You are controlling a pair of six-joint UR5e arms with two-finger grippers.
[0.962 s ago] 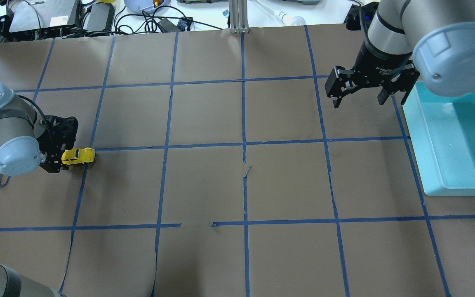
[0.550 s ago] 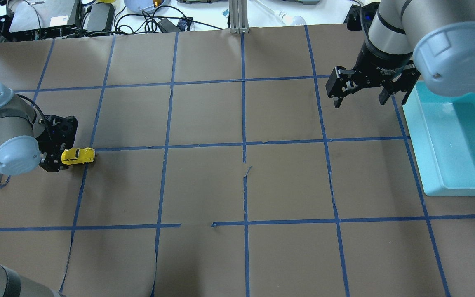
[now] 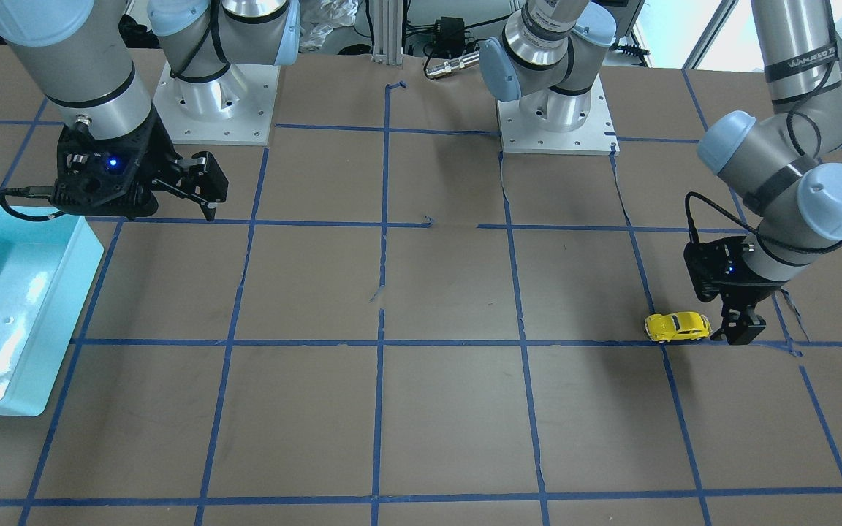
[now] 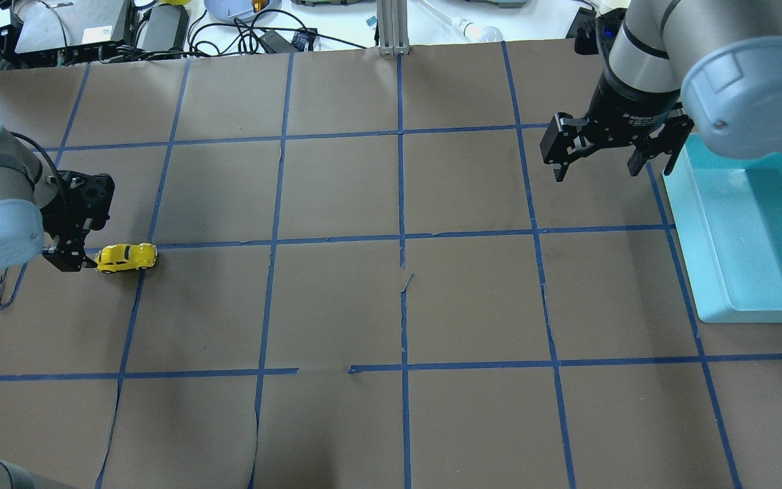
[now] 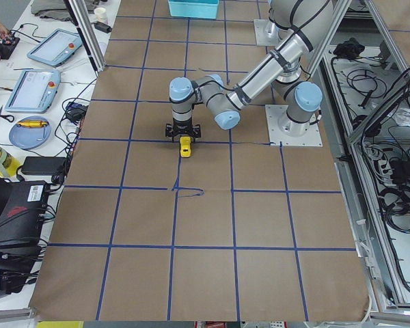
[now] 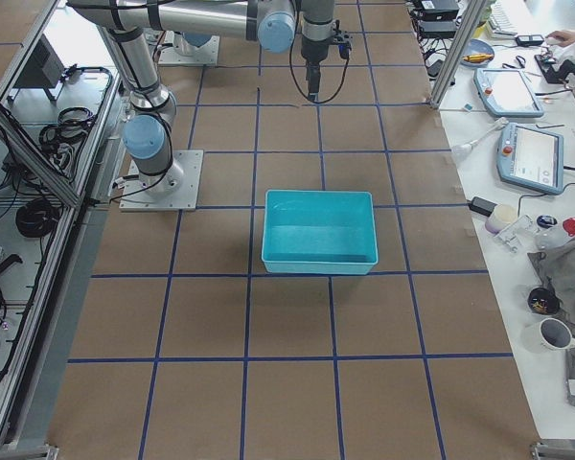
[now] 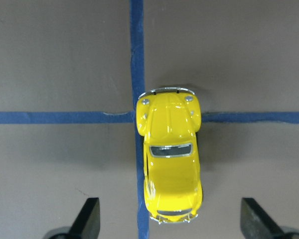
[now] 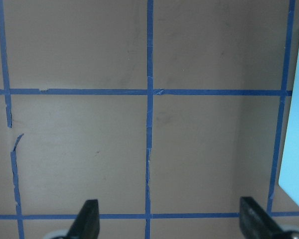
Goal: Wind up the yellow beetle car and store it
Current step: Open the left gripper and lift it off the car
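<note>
The yellow beetle car (image 7: 170,157), likely light, rigid, free-rolling; left gripper (image 7: 169,201) fingers (image 7: 88,219), wide open, empty, should pinch its flanks.

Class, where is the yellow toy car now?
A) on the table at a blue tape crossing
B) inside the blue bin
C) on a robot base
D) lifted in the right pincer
A: the car sits on the table at a tape crossing, the open left pincer not touching it.
</note>
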